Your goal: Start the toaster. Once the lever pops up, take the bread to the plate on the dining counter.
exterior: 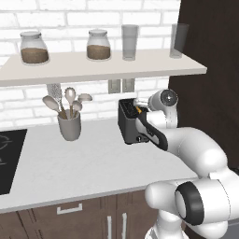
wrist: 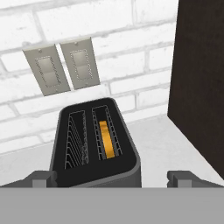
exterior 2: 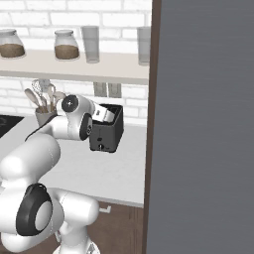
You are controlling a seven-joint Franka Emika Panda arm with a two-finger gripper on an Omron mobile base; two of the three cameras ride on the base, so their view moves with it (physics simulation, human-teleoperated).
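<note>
The dark grey toaster (wrist: 96,153) stands on the light grey worktop against the white brick wall, also seen from the base cameras as the toaster (exterior: 127,125) and toaster (exterior 2: 105,135). The bread (wrist: 106,139), golden-yellow, sits down in its right slot; the left slot is empty. My gripper (wrist: 113,178) hovers just above and in front of the toaster's top, open, with one fingertip (wrist: 43,177) on each side and nothing between them. The plate and the dining counter are out of view.
A tall dark cabinet (exterior: 210,70) rises close to the toaster's right. A grey utensil holder (exterior: 69,125) stands to its left and a black cooktop (exterior: 7,158) farther left. A shelf (exterior: 102,65) with jars and glasses hangs overhead. Two wall light switches sit behind.
</note>
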